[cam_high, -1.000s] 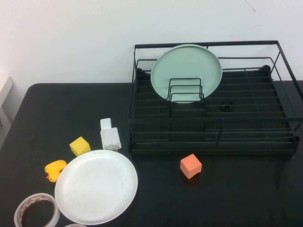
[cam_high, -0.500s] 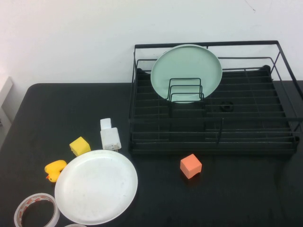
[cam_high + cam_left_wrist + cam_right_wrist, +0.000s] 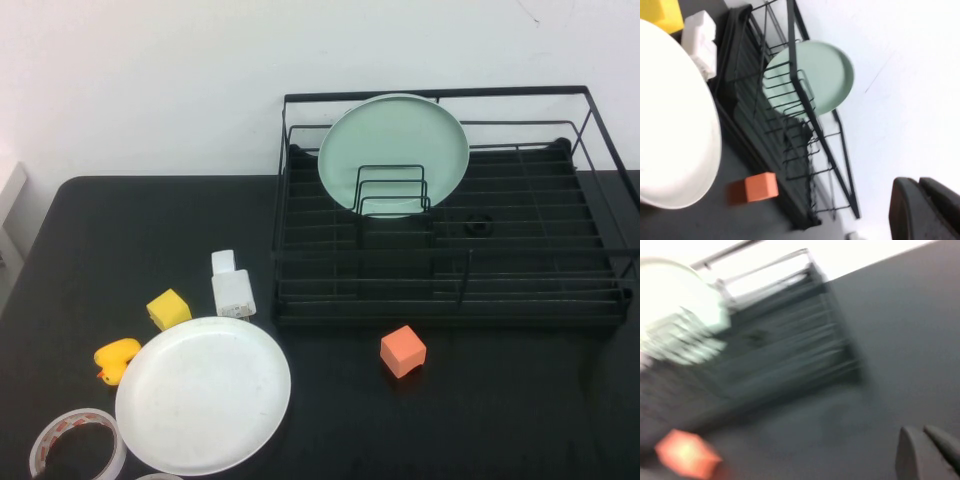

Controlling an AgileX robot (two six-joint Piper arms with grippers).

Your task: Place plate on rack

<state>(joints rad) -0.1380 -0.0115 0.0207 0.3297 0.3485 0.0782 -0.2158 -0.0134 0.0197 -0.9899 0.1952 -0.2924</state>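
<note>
Nothing has been moved over the last second; the task is judged not yet begun.

The rack point(image 3: 450, 215) is seen at the upper right of the high view, with only the mint-green plate point(image 3: 394, 152) stood in its dividers. The plate point(image 3: 203, 394) is left flat on the surface point(image 3: 500, 400) at the lower left, untouched, beside the yellow cube point(image 3: 403, 351). The left gripper point(image 3: 925, 210) and right gripper point(image 3: 927, 452) are glimpsed only in their wrist views; both are closed and empty.

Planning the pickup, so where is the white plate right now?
In the high view the white plate lies flat on the table's near left, off the rack, with the rubber duck and tape roll beside it; neither gripper is near it.
</note>
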